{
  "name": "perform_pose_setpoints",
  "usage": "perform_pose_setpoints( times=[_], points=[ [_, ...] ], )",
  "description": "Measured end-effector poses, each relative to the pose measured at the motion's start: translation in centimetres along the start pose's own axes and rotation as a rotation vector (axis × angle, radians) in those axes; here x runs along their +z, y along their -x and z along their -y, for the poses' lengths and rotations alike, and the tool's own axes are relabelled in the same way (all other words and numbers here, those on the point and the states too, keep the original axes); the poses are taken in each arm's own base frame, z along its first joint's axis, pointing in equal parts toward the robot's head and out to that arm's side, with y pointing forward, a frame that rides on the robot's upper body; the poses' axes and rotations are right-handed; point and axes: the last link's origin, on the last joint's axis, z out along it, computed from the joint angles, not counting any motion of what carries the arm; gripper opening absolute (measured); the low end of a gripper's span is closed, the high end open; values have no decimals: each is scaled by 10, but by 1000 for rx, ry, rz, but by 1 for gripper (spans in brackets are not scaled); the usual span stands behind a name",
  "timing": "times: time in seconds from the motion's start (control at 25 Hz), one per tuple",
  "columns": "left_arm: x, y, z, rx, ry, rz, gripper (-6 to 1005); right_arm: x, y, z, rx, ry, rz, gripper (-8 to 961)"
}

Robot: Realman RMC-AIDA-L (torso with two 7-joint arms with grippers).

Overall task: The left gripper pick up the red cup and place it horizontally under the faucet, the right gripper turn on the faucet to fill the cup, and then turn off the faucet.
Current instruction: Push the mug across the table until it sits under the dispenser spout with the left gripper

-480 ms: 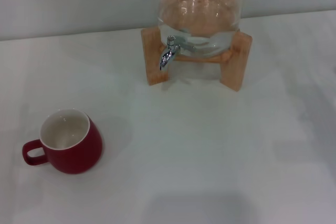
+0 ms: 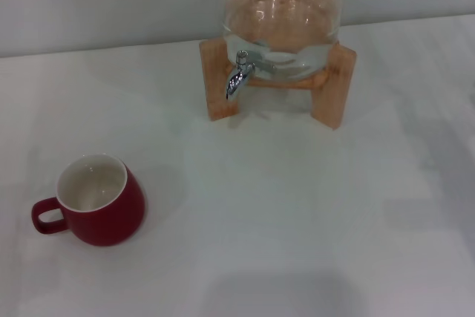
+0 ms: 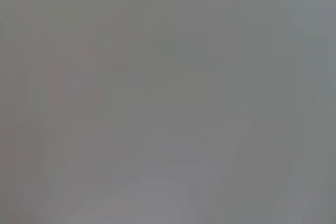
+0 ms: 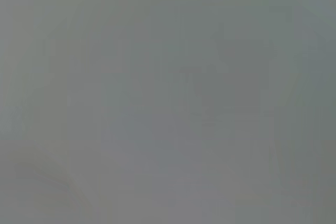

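Observation:
The red cup (image 2: 100, 202) stands upright on the white table at the near left in the head view, white inside showing, its loop handle pointing left. The faucet (image 2: 238, 74) is a chrome spigot with a downward spout, fitted to a clear glass jar (image 2: 282, 20) on a wooden stand (image 2: 220, 79) at the back centre. Nothing stands under the spout. Neither the left gripper nor the right gripper shows in any view. Both wrist views show only a plain grey surface.
The white table (image 2: 282, 206) spreads between the cup and the stand. A pale wall runs behind the jar.

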Motion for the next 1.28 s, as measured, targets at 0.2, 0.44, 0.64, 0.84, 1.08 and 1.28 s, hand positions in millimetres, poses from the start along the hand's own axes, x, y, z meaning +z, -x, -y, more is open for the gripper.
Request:
perform_pose_setpoints(
  times=[0.2,0.44,0.64,0.84,1.08,1.28],
  points=[
    [1,0,-1,-3,4,3,874,0,0,0,0,1,1,658],
    [0,3,-5,-13,13,8,874,1,0,-1,2,1,-1,658],
    [-3,6,-13,-18,43,19,874,1,-1,-1,2,0,-7,659],
    [-7,10,-18,-22,64,31,874,3,-1,1,-8,-2,-10,659],
    [-18,16,-19,-33,67,50,874,4,-1,5,-24,-4,-17,658],
    [-34,21,-15,-39,59,70,874,7,-1,5,-28,-2,-23,658]
  ],
)
